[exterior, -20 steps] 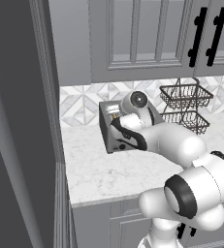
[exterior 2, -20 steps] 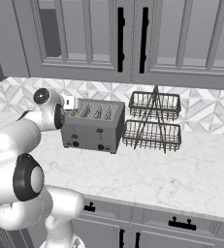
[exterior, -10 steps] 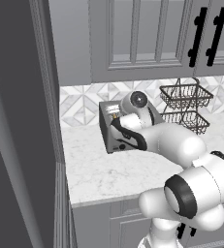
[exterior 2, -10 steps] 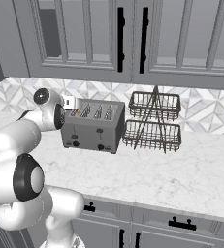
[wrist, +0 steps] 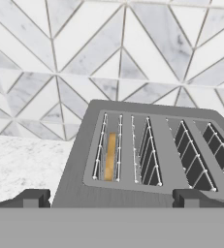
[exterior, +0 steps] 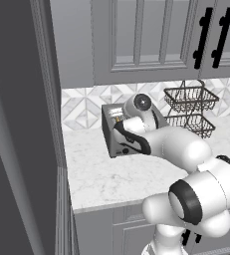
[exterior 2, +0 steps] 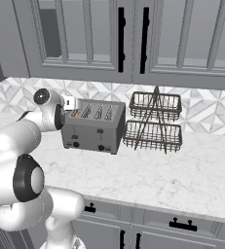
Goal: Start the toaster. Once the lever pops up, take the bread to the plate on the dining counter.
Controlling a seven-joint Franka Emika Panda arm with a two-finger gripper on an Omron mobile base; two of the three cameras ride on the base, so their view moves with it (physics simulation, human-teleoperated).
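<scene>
Inside toaster [wrist: 147, 160] slot, hand view: bread [wrist: 110, 157]

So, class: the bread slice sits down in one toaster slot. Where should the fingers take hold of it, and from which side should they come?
Grip the bread by its top crust edge, coming straight down from above the toaster. It stands upright on edge, sunk between the wire guides of an end slot, so only that thin top edge is exposed. One finger should go on each flat face, probably once it has risen.

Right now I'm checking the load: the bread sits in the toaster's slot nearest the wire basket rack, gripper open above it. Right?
Not quite. In the hand view the bread sits in the toaster's end slot farthest from the wire basket rack, on the arm's side. The gripper is open above it.
</scene>
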